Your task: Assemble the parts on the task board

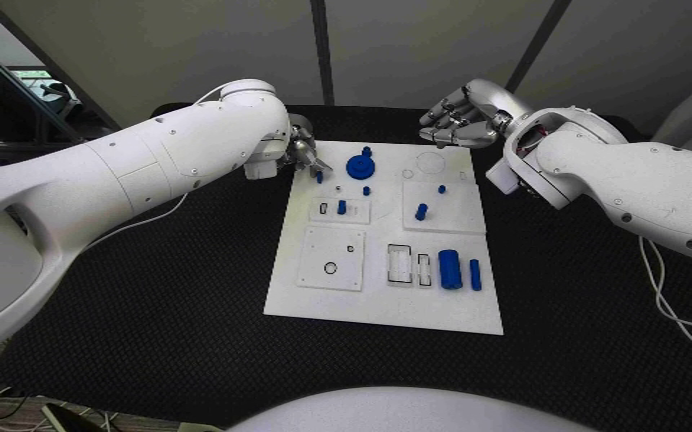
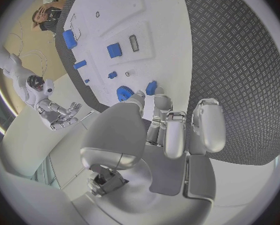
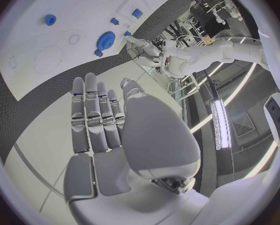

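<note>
Head view: the task board is a white plate lying flat in the middle of the black table, and every place below is given from it.
Left hand: the left hand sits at the board's far left corner, its fingertips down beside a small blue peg; I cannot tell whether they pinch it or merely touch it.
Why there: judged from the task, this hand is working the peg near the blue gear, which lies on the board just beside it.
Right hand: the right hand hangs above the board's far right edge, fingers straight, close together and holding nothing.
Why there: it looks parked clear of the parts so the left hand has room.
Parts: all blue; the gear stands at the board's far end, short pegs are scattered across its middle, and a stout blue cylinder with a slimmer blue bar beside it lies toward its near right.
Board surface: raised white square plates carry small round holes and rectangular slots, several seemingly unfilled.
Progress: most parts seem unseated, so assembly appears early.
</note>
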`<state>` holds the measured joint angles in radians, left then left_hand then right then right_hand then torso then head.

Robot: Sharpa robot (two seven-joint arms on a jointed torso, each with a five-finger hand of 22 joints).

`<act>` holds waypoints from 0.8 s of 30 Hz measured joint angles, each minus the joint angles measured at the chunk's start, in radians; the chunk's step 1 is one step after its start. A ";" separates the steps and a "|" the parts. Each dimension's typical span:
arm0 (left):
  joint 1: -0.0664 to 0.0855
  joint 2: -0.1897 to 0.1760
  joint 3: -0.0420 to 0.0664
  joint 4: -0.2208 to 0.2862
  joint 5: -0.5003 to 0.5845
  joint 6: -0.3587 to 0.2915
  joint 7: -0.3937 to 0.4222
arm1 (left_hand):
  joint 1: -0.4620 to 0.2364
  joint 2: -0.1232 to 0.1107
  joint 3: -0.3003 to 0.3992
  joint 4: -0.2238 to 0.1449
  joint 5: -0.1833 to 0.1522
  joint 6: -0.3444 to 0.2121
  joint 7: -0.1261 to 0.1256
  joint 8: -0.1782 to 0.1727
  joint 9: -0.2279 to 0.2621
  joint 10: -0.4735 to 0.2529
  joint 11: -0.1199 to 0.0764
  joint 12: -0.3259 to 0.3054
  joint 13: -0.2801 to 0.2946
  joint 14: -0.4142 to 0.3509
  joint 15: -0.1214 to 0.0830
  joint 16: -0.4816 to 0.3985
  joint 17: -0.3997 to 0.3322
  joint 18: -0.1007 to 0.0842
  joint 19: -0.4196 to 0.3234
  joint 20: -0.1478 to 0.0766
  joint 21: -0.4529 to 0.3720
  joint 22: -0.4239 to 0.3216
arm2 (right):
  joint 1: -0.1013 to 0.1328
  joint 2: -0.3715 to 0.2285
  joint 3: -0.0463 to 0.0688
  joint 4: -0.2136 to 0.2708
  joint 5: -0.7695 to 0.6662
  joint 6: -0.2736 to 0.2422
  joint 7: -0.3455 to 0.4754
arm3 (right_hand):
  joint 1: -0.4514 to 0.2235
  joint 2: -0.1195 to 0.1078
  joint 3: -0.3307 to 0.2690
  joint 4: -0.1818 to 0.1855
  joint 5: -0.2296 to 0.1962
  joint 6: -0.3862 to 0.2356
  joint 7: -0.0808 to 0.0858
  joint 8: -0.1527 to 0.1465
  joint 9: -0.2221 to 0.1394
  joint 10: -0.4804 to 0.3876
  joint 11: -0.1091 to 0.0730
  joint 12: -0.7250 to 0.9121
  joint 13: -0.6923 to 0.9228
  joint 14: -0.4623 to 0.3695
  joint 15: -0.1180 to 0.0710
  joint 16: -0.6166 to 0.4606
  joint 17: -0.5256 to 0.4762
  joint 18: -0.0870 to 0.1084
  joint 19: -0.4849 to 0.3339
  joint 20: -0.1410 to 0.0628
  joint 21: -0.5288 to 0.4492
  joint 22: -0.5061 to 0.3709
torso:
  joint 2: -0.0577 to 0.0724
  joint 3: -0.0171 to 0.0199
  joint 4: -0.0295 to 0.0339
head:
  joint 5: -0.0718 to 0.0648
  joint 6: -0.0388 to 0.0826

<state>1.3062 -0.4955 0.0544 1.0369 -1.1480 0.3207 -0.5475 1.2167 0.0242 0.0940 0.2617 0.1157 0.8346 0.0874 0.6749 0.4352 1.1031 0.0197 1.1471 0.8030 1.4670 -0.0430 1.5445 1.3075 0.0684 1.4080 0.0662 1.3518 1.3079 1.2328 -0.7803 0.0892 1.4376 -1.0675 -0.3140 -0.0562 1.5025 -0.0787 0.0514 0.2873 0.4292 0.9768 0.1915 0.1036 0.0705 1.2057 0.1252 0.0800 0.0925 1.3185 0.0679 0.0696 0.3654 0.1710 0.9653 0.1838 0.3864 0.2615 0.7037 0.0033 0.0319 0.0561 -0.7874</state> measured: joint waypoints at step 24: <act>0.000 0.000 0.000 0.000 0.001 0.018 0.001 | 0.076 0.047 0.045 -0.036 0.004 0.016 -0.016 0.019 0.000 0.016 -0.016 0.007 0.008 0.000 -0.007 0.000 0.000 0.000 0.006 -0.006 0.000 0.000 | 0.000 0.004 0.000 -0.004 0.000 0.003 0.003 | 0.000 0.000 0.003 -0.003 0.004 0.000 0.000 0.000 0.000 0.000 0.000 0.000 -0.001 0.000 0.000 0.000 -0.001 0.000 0.000 0.000 0.000 -0.001 | 0.000 -0.0002 0.0001 | 0.000 -0.003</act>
<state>1.3063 -0.4952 0.0544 1.0368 -1.1475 0.3391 -0.5466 1.2926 0.0709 0.1392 0.2258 0.1194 0.8507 0.0712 0.6941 0.4350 1.1190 0.0039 1.1540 0.8107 1.4670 -0.0502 1.5446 1.3075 0.0685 1.4137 0.0605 1.3518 1.3077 1.2328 -0.7759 0.0892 1.4332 -1.0675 -0.3107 -0.0533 1.5025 -0.0787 0.0546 0.2840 0.4332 0.9768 0.1914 0.1036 0.0705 1.2058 0.1252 0.0800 0.0917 1.3185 0.0679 0.0696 0.3643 0.1711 0.9653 0.1838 0.3864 0.2606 0.7036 0.0031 0.0320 0.0561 -0.7907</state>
